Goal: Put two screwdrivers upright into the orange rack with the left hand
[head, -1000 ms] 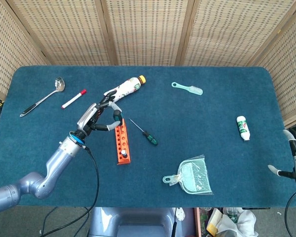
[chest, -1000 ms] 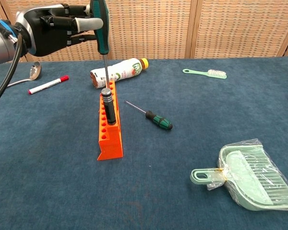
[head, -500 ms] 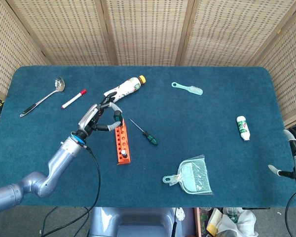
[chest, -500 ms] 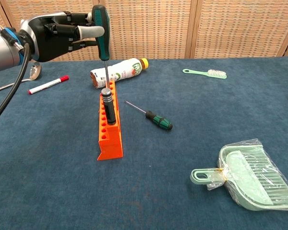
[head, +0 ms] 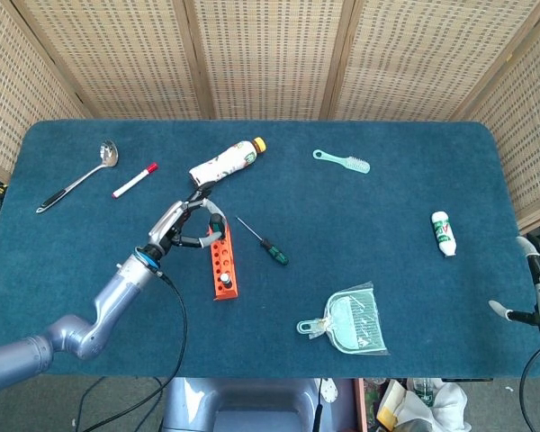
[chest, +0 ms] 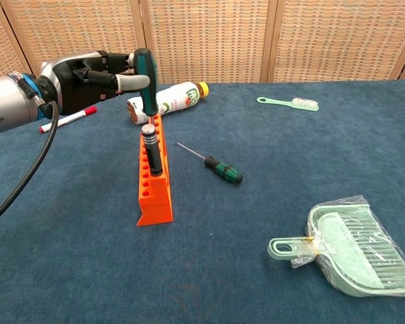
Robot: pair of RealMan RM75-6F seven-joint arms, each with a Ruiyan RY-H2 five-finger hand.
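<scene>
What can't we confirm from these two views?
- Tip of the held screwdriver: chest view, hidden behind the black driver and the rack; seating unclear.
- Same in head view: left hand covers it.
- Right hand: head view, cut off by the right edge; state unknown.
- Bottle label: too small.

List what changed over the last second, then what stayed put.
The left robot hand came down, lowering the teal-handled screwdriver it holds so the shaft sinks toward the far end of the orange rack; the grip is unchanged. The black screwdriver standing in the rack, the green screwdriver lying on the table, the bottle and the dustpan stayed put.
</scene>
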